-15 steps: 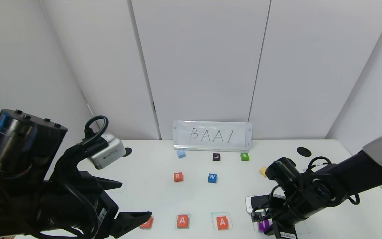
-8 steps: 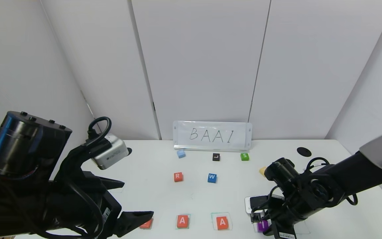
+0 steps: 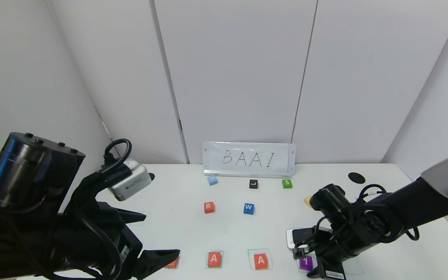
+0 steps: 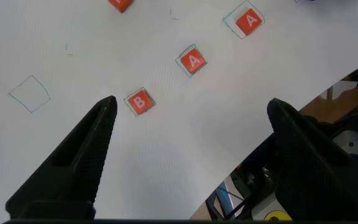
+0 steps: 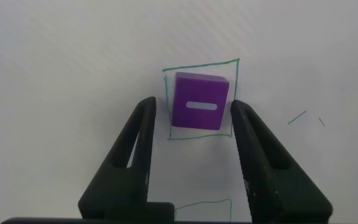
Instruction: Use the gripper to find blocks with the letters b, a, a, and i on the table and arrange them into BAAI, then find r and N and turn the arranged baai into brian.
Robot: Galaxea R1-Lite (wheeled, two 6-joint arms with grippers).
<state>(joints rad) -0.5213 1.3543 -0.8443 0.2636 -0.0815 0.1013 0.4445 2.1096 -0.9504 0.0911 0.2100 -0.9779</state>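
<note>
On the white table [image 3: 231, 233] the front row reads B [image 4: 138, 102], A [image 3: 214, 259], A [image 3: 261, 261] in orange-red, each in a teal square. My left finger half hides the B block [image 3: 172, 263] in the head view. The purple I block [image 5: 199, 101] sits inside its teal square at the row's right end [image 3: 305, 263]. My right gripper [image 5: 192, 104] straddles it, open, with a gap on both sides. My left gripper [image 4: 191, 104] hangs open above the front left, holding nothing. The orange-red R block [image 3: 209, 207] lies mid-table. I cannot make out an N.
A "BAAI" sign [image 3: 249, 158] stands at the back. Near it lie a light blue block [image 3: 212, 180], a black L [image 3: 253, 184], a green S [image 3: 287, 183] and a blue W [image 3: 248, 208]. A yellowish block [image 3: 308, 200] peeks from behind the right arm. The table's front edge [image 4: 272, 124] is close.
My right gripper has opened and let go of the purple I block, which now rests in its teal square. The left arm has hardly moved.
</note>
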